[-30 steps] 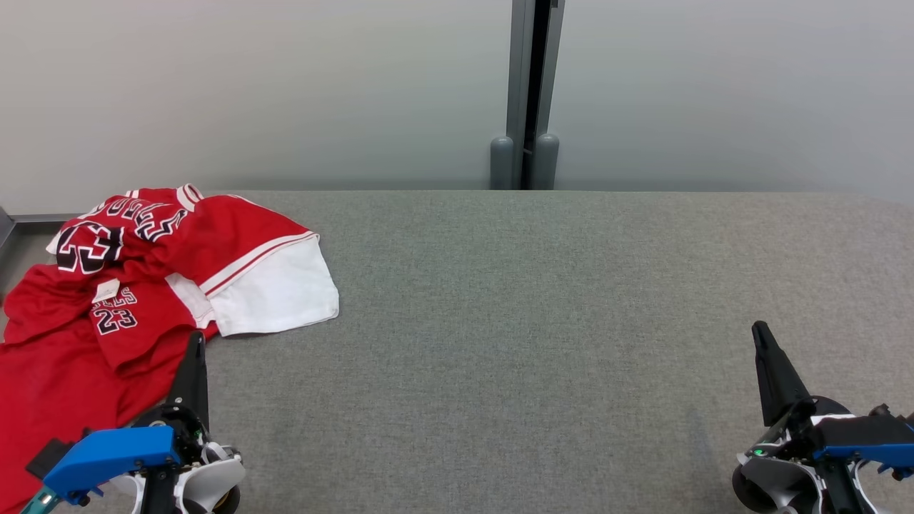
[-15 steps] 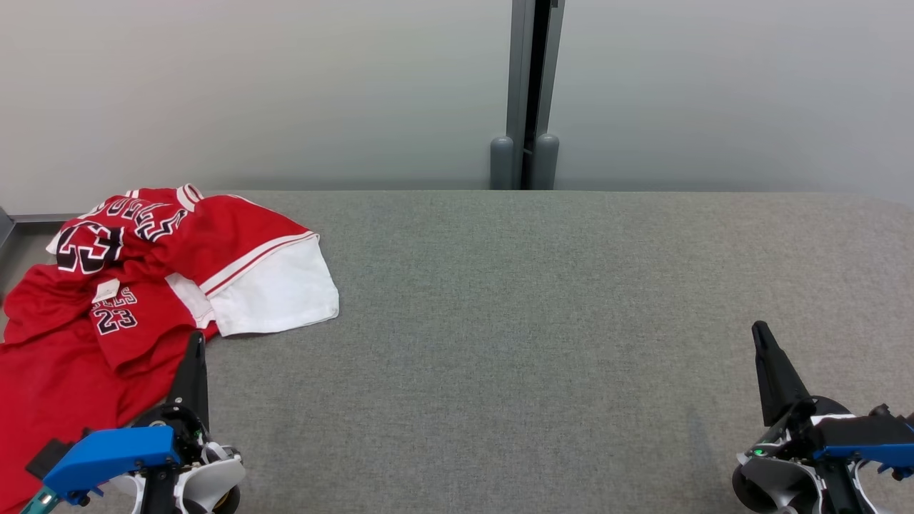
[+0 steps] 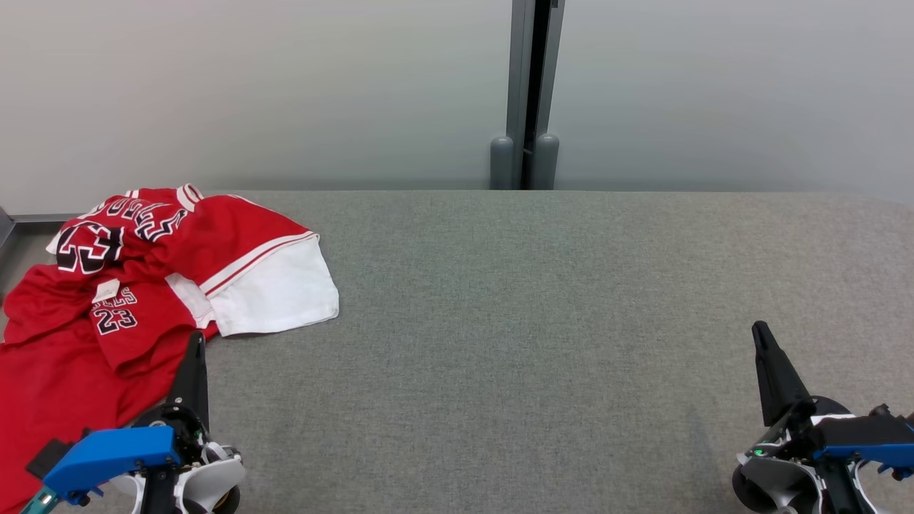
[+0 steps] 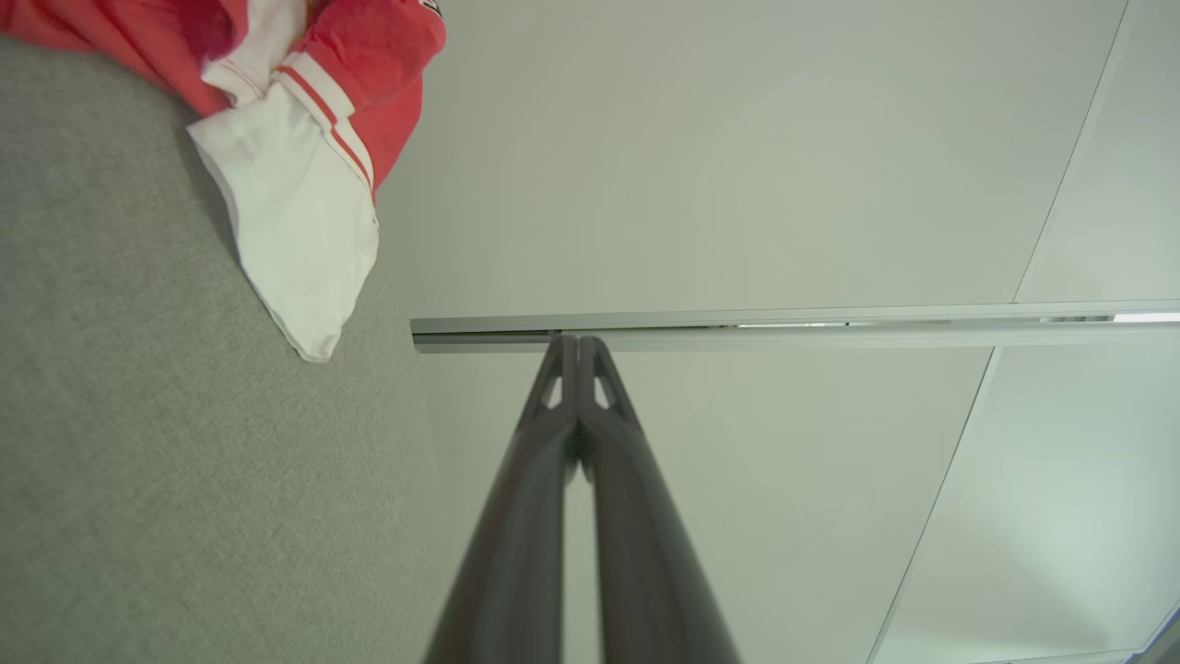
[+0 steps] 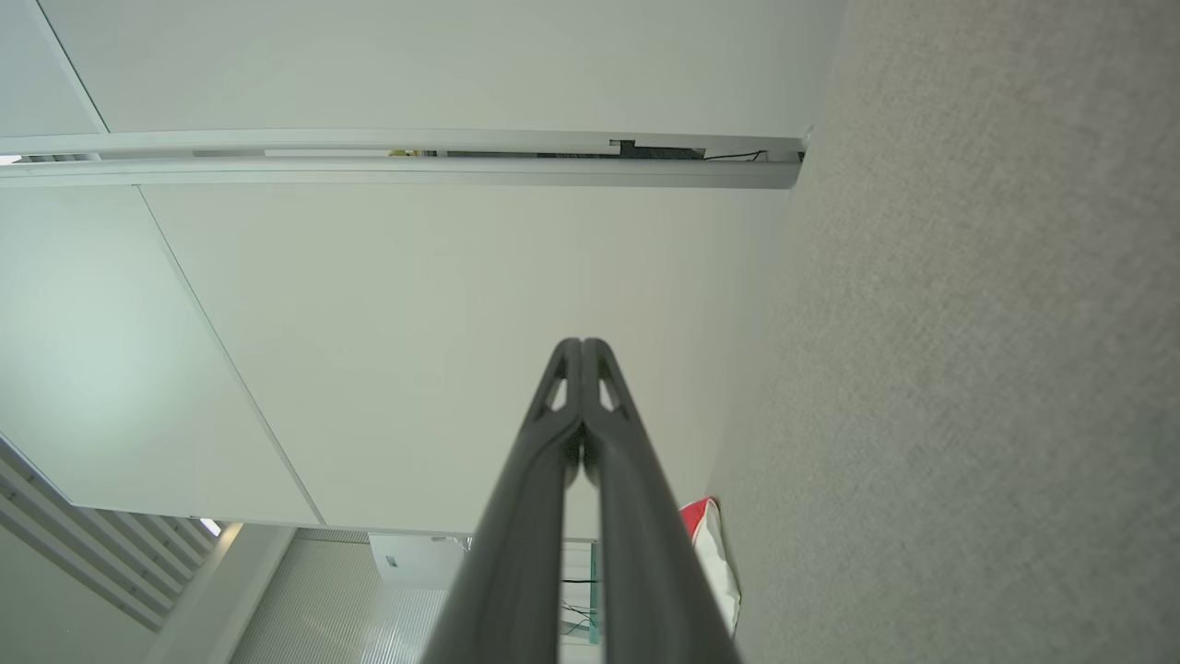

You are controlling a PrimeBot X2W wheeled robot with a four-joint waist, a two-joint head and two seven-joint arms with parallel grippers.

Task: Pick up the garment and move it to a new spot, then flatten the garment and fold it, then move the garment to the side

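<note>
A crumpled red and white jersey, the garment (image 3: 143, 278), lies heaped at the left end of the grey table (image 3: 543, 307), with black "23" numerals showing. Part of it hangs past the left edge. My left gripper (image 3: 195, 341) stands shut at the lower left, its tip in the air clear of the garment, holding nothing. The left wrist view shows its fingers (image 4: 579, 343) pressed together and the garment's white panel (image 4: 295, 221) off to the upper left. My right gripper (image 3: 758, 330) is shut and empty at the lower right, far from the cloth. A red and white bit of the garment (image 5: 712, 558) peeks beside its shut fingers (image 5: 581, 346).
A pale wall runs behind the table, with a grey vertical post (image 3: 527, 93) at its middle. The table's grey fabric top stretches from the garment to the right edge.
</note>
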